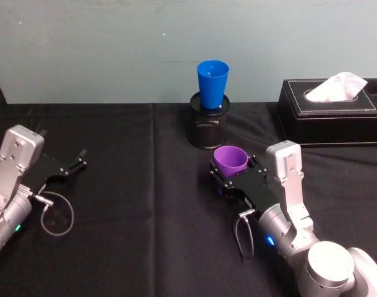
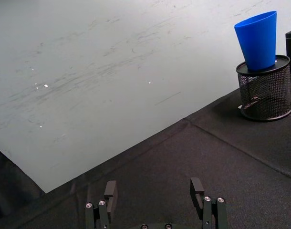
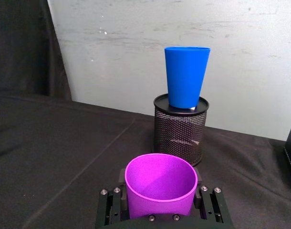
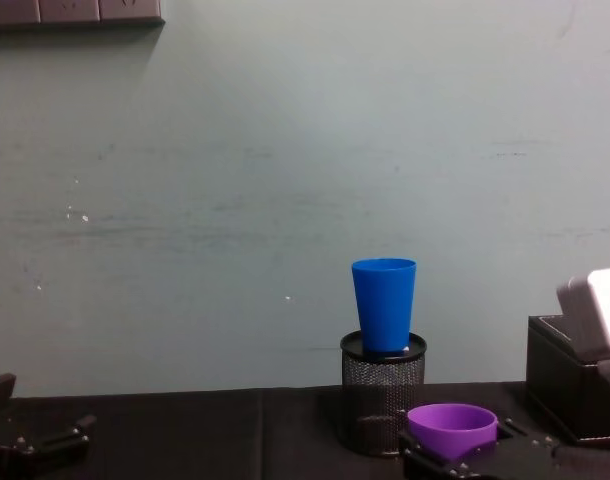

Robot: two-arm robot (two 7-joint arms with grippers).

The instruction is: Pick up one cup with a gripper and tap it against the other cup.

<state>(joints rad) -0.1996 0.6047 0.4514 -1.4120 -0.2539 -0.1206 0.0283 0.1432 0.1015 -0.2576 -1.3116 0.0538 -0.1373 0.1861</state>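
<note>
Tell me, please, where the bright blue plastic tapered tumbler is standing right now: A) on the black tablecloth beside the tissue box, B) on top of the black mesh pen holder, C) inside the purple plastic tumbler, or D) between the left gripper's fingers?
B: the bright blue plastic tapered tumbler stands upright on the black mesh pen holder.

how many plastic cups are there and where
2: the purple cup sits between the fingers of the right gripper near the table's middle; the blue cup stands on the black mesh pen holder behind it.
</note>
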